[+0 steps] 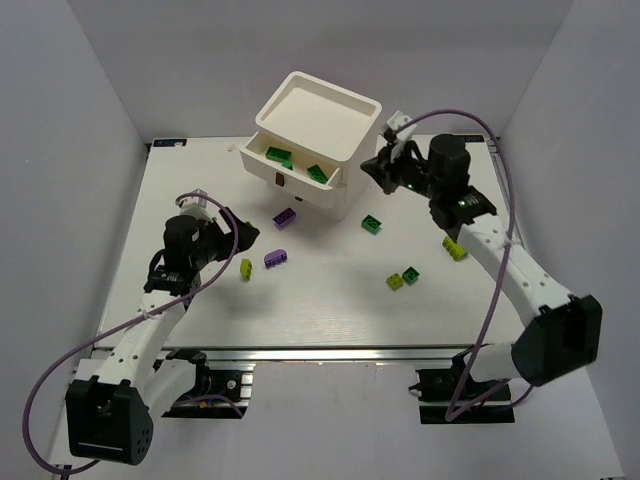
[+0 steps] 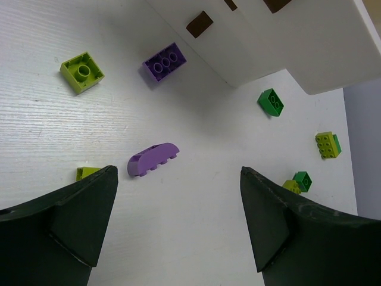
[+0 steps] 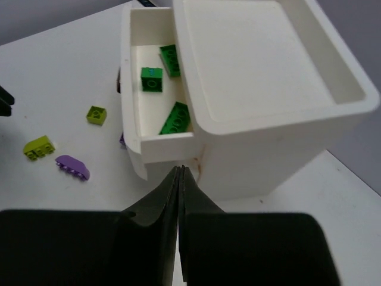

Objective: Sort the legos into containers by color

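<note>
drawer [image 3: 164, 145] holds three green legos [image 3: 151, 79], two purple legos [image 1: 275, 259] on table [image 1: 330, 300].

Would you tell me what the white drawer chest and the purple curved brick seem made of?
The drawer chest looks like matte white moulded plastic: rounded edges, uniform colour. The purple curved brick looks like smooth, probably hard plastic, with moulded studs underneath.

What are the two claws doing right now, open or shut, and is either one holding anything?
Left gripper: open, holding nothing.
Right gripper: shut, fingers pressed together, nothing visible between them.
</note>
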`<state>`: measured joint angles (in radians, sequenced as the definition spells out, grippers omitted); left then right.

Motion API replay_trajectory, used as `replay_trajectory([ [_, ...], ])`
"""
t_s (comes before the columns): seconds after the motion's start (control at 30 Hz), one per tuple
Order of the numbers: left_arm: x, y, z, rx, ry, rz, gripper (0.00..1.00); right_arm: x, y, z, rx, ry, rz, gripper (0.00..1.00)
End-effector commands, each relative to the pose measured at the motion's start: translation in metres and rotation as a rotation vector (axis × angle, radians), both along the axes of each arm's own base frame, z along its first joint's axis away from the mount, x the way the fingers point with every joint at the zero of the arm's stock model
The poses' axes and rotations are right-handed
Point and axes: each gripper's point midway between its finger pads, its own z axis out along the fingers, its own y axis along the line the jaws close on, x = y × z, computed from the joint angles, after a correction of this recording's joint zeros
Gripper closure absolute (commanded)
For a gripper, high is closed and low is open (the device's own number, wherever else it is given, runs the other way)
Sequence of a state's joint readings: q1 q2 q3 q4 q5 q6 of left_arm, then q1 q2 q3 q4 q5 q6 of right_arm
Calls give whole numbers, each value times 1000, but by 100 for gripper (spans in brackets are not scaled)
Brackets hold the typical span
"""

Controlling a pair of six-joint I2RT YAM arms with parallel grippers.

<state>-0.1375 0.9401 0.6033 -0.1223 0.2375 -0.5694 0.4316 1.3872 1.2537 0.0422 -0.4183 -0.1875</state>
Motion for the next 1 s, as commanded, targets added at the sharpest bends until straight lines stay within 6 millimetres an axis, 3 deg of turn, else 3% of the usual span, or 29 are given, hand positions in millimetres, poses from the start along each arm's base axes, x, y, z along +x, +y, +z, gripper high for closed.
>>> replay_trajectory([
  [0.0,2,-4,4,-13,-22,-20,7,8,-34,6,-9,-50,-130,96],
  [0.03,3,-4,4,-13,-22,-24,7,8,-41,-4,-31,-18,-144,94],
  [0.07,3,-4,5,-11,-21,-24,7,2,-48,-29,-87,58,-146,90],
  [0.13,5,-6,3,-11,-18,-34,7,1,-58,-57,-150,123,-157,78],
  [0.17,5,-6,2,-11,-13,-37,7,-1,-64,-87,-201,208,-161,62],
  [0.27,8,-9,2,-16,-14,-50,7,1,-71,-143,-293,341,-145,21],
  [0.37,11,-9,7,-12,-24,-51,7,3,-79,-182,-328,392,-164,18],
  [0.5,9,-6,9,-6,-31,-39,7,14,-78,-206,-361,382,-164,12],
  [0.53,7,-6,8,-5,-29,-39,7,17,-79,-221,-379,413,-167,12],
  [0.57,7,-6,7,-8,-25,-36,7,24,-77,-219,-379,407,-171,11],
  [0.63,5,-6,6,-16,-25,-31,7,29,-77,-238,-404,455,-174,11],
  [0.97,-1,-5,5,-19,-20,-15,7,59,-67,-267,-480,435,-163,12],
])
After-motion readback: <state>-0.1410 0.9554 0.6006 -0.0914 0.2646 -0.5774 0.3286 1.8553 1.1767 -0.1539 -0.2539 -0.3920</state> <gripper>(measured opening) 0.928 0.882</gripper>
